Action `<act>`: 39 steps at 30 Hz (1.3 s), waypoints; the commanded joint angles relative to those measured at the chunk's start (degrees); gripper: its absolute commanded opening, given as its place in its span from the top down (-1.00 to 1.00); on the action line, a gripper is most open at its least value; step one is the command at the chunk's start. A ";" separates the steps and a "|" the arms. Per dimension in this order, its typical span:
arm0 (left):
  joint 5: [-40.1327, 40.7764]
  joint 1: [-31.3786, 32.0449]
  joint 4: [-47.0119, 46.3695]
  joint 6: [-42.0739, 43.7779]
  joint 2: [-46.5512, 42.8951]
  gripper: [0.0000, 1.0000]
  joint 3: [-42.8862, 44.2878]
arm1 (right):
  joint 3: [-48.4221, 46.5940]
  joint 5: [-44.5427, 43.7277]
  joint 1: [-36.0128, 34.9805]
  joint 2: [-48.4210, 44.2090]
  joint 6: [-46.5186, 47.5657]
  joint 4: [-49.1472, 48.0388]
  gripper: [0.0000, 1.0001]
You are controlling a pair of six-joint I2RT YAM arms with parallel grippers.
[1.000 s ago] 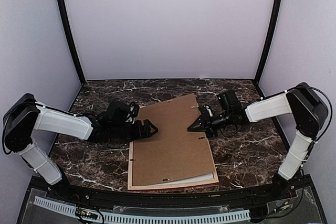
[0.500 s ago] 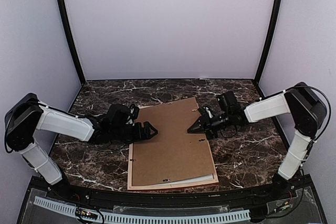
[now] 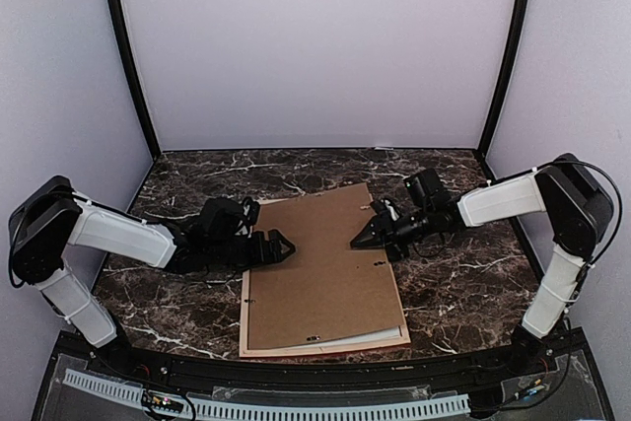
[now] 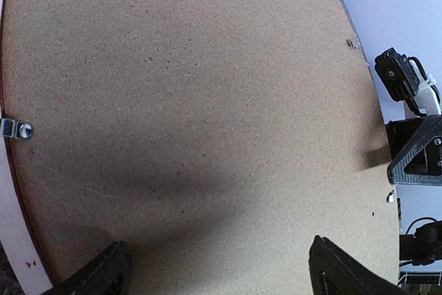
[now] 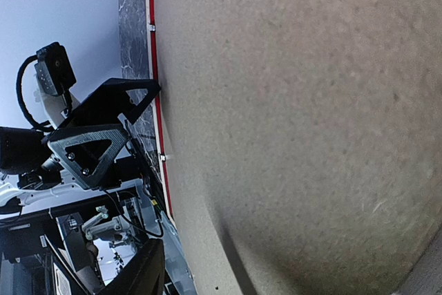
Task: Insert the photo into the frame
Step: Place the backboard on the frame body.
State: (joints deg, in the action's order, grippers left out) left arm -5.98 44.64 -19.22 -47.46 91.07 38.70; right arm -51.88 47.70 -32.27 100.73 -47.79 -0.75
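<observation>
The frame (image 3: 325,349) lies face down on the marble table (image 3: 463,288), its pale wood back showing as a rim and its red edge (image 5: 153,74) visible in the right wrist view. A brown backing board (image 3: 320,263) covers it, so the photo is hidden. A white mat corner (image 3: 396,334) peeks out at the near right. My left gripper (image 3: 286,245) is open over the board's left side, its fingertips (image 4: 103,278) wide apart with nothing between them. Over the board's right edge my right gripper (image 3: 357,240) is open, with one finger (image 5: 141,274) in view.
Small metal retaining tabs (image 4: 15,129) sit along the frame's rim. Lilac walls with black corner posts (image 3: 128,56) enclose the table on three sides. Both arm bases stand at the near edge, beside a perforated rail (image 3: 296,409).
The right gripper's jaws have spread wider above the board's right edge. The left arm has shifted slightly, with its gripper still open on the left side.
</observation>
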 commanded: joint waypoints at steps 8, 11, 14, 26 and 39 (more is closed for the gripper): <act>1.56 0.28 5.31 -1.32 0.21 -0.85 -2.79 | -3.89 -2.70 -0.42 0.18 4.62 5.78 -0.11; 1.71 0.22 5.65 -1.32 0.31 -0.84 -2.96 | -4.34 -3.37 -0.42 0.20 5.32 6.88 -0.13; 1.88 0.21 5.98 -1.27 0.28 -0.85 -3.05 | -4.46 -3.62 -0.37 0.23 5.53 7.21 -0.15; 2.51 0.23 7.45 -0.99 0.52 -0.84 -3.28 | -5.24 -6.09 -0.31 -0.33 7.60 10.56 -0.20; 3.24 0.21 8.59 -0.72 0.53 -0.84 -3.16 | -6.27 -9.99 -0.34 -1.38 10.58 15.40 -0.22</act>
State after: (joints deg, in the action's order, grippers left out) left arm -3.62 44.64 -19.09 -48.21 91.05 37.74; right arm -55.92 39.03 -32.27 100.84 -39.11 13.87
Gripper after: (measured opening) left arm 0.921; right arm 0.608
